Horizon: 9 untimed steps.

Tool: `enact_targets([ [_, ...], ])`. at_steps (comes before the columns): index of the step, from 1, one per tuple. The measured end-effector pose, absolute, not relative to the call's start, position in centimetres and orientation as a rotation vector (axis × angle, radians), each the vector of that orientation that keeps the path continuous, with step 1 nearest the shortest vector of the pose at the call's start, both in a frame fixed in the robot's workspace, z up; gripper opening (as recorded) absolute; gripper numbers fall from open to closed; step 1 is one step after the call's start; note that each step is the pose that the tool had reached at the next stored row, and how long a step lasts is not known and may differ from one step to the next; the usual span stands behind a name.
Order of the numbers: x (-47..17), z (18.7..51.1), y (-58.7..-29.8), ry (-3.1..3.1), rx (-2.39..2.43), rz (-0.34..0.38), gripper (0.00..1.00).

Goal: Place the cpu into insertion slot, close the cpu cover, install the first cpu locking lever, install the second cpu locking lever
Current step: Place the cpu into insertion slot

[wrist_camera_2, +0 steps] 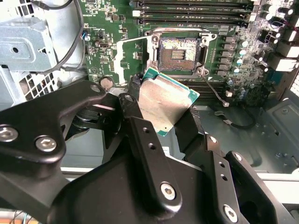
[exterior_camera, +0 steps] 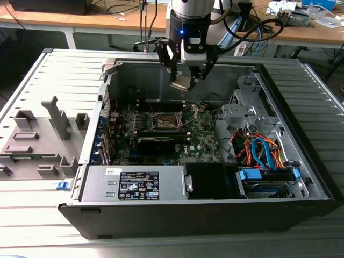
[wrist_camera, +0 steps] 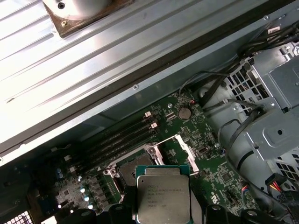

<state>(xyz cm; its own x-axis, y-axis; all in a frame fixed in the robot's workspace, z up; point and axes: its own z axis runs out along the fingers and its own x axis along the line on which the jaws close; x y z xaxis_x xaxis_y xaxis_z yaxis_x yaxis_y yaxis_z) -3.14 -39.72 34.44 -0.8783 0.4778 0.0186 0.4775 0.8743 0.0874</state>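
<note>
The gripper [exterior_camera: 184, 80] hangs over the open computer case [exterior_camera: 161, 220], pinching the cpu [wrist_camera_2: 166, 100] (insertion slot [wrist_camera_2: 180, 50] bare below). The case sits on a ribbed grey table [exterior_camera: 32, 215]; wooden desks [exterior_camera: 107, 21] stand behind.

Silver-topped cpu [wrist_camera: 163, 196] near the open insertion slot [wrist_camera: 125, 167] on green motherboard [wrist_camera: 205, 140].
</note>
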Motion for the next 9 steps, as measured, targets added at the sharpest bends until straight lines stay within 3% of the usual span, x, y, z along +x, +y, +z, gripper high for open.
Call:
enact_targets([
  [9,-3.14,34.44,-39.72,3.029,0.806,0.14,0.55],
])
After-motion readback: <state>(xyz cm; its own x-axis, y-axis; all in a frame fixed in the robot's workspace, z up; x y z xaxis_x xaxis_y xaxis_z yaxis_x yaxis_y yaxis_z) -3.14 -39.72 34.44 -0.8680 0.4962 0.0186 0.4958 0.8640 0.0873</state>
